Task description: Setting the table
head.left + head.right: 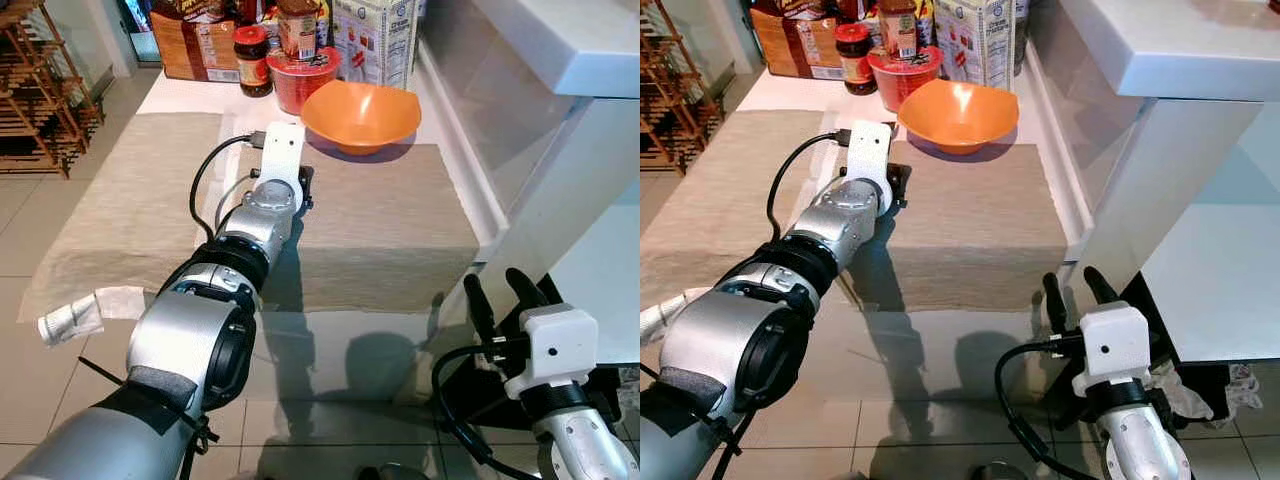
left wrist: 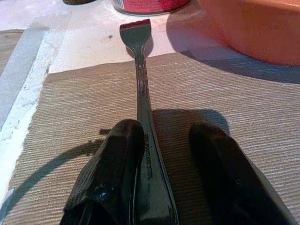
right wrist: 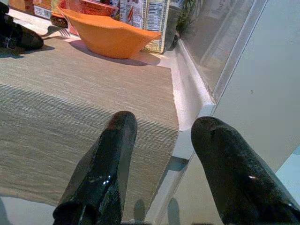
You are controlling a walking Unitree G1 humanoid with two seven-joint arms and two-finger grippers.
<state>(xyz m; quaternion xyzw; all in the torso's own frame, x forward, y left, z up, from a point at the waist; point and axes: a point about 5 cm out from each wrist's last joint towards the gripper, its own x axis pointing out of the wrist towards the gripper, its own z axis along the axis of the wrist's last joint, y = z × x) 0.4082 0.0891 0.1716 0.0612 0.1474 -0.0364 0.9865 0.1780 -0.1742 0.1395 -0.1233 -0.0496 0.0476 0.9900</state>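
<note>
Left wrist view looks down along two black fingers (image 2: 110, 178) of the left gripper (image 2: 164, 178), and a shiny metal fork (image 2: 143, 117) lies between them on a tan placemat (image 2: 225, 108). The fingers are partly open. The fork's handle touches one finger, but the other finger stands apart from it, so I cannot tell if the gripper really has hold of the fork. The fork's far end sticks past the back edge of the placemat onto the white tabletop (image 2: 89, 42), close to a red tub (image 2: 150, 4). From the head views, the silver left arm (image 1: 250, 230) reaches out over the left side of this placemat. An orange bowl (image 1: 360, 115) sits at the back edge of the placemat, just to the right of the gripper, partly on the mat. Behind it, along the back edge of the tabletop, stand the red tub, a dark jar with a red lid (image 1: 252, 60), and a milk carton (image 1: 375, 40). A second placemat (image 1: 130, 200) lies on the left part of the tabletop. The right gripper (image 1: 505, 295) hangs low in front of the table's front right corner, and its two fingers are spread apart with nothing between them.
</note>
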